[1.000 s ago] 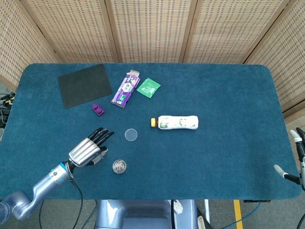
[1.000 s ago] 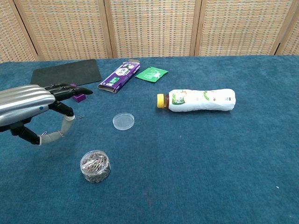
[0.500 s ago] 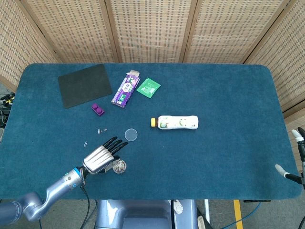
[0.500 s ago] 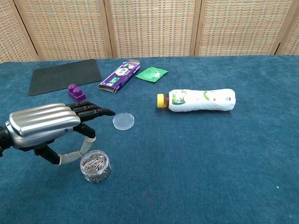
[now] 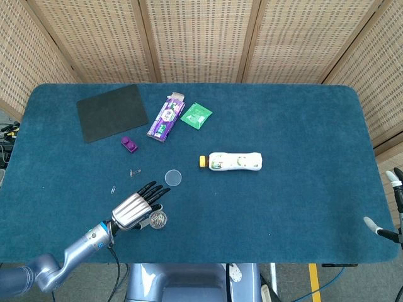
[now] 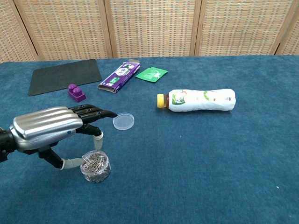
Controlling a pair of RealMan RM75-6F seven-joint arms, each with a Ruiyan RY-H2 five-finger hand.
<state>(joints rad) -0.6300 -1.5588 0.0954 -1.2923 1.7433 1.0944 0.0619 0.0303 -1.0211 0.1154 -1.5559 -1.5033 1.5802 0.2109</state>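
head view: left robot hand point(image 5: 135, 209) hovers fingers spread just left of the clip jar point(image 5: 158, 219) at the front-left of the bench point(image 5: 302, 207), grasping nothing. right robot hand point(image 5: 391, 207) is barely in frame, state unclear. loose clips point(image 5: 134, 171) lie nearby.

chest view: thumb curls by the jar point(image 6: 95, 165), so looks like the reach-to-grasp step; next move needs fingers closing round it. clear lid point(image 6: 123, 121) sits just beyond the fingertips; purple block point(image 6: 76, 92) and bottle point(image 6: 198, 101) are well apart, nothing blocking.

Left hand point(image 6: 46, 128) hovers low, palm down, fingers point(image 6: 96, 112) stretched forward and apart; thumb curled under.
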